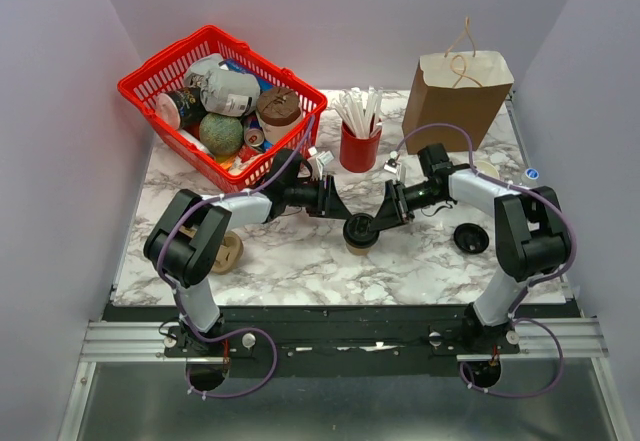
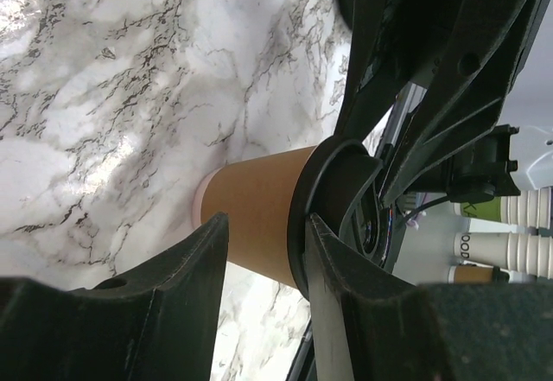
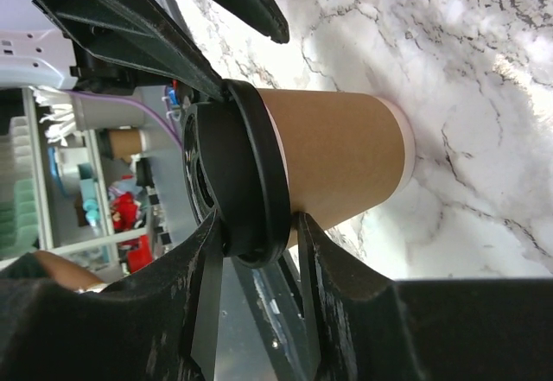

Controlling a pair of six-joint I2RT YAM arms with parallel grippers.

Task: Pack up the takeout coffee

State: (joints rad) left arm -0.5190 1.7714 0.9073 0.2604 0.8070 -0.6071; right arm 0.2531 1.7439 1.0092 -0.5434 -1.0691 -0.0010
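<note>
1 takeout coffee (image 1: 360,232) stands mid-table (image 1: 300,266): right tool (image 3: 257,236) pinches its lid rim, left tool (image 2: 264,244) straddles it, hold unclear.

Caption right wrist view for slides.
Right gripper straddles the round black plastic lid of the small brown paper cup on the marble table.

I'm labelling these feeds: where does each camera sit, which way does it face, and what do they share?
Top external: above and behind the bases, looking down on the table; both arms show.
Left wrist: looks past its own left gripper at the takeout coffee, side-on.
Right wrist: looks past its own right gripper at the black lid.
Shared: both wrist views show that coffee.
</note>
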